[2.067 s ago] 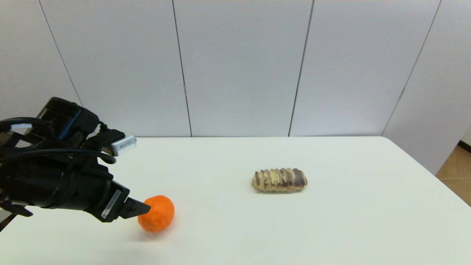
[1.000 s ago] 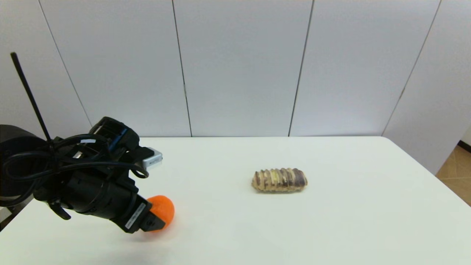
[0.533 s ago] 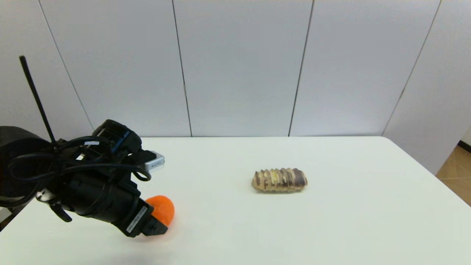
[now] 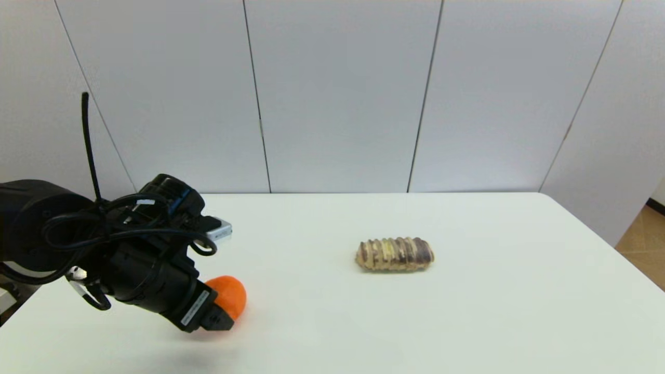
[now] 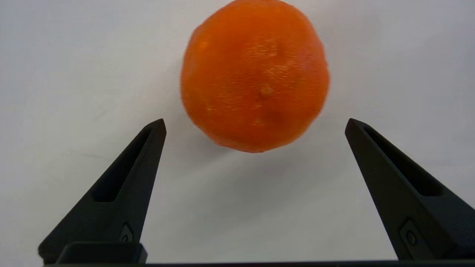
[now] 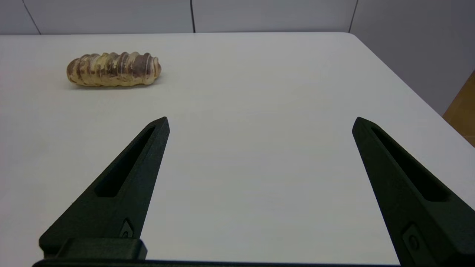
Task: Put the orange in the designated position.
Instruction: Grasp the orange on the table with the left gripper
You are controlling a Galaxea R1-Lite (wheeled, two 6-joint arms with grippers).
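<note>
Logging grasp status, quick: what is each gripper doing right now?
Left gripper: open, fingertips just short of the orange, not touching.
Right gripper: open, holding nothing, over bare table.

The orange [image 4: 228, 300] sits on the bench [image 4: 467, 322] at the near left, the left hand [image 4: 221, 323] just before it. The bread [image 4: 395, 254] lies well right, farther back.
</note>
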